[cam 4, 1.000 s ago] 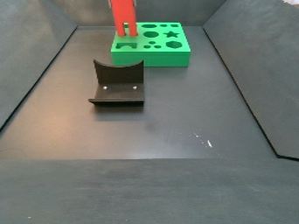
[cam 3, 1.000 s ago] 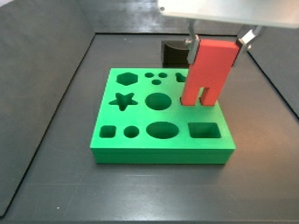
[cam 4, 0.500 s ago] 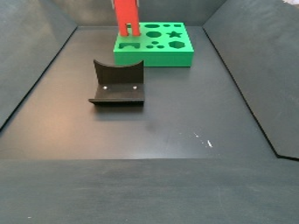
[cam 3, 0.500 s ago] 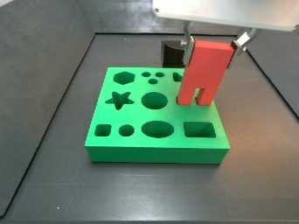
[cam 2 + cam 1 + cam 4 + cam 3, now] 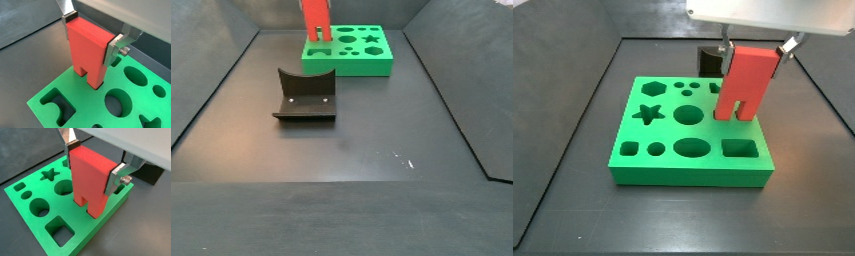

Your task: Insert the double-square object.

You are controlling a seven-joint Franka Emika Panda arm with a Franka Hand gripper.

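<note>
Since the earlier frames the red block and the gripper have stayed at the same height over the board; the fixture and board have not shifted.

The gripper [image 5: 93, 165] is clamped on the double-square object [image 5: 91, 182], its flat silver fingers [image 5: 120, 175] pressed against the two narrow sides of the solid upper end, as both wrist views show [image 5: 89, 37]. The object [image 5: 89, 52] is a smooth, matte red plastic slab with sharp edges, held upright. Its lower end splits into two parallel square prongs divided by a rectangular slot. In a side view the object [image 5: 744, 84] hangs from the gripper [image 5: 755, 45] over the right part of the green board [image 5: 660, 170], prong tips sunk into openings in the board.

The board [image 5: 93, 235] is a thick block of bright green plastic with cut-out recesses: a star, circles, ovals, a hexagon and squares. It lies on a dark matte floor [image 5: 358, 170]. In a side view the dark L-shaped fixture [image 5: 305, 97] stands well apart from the board [image 5: 365, 62].
</note>
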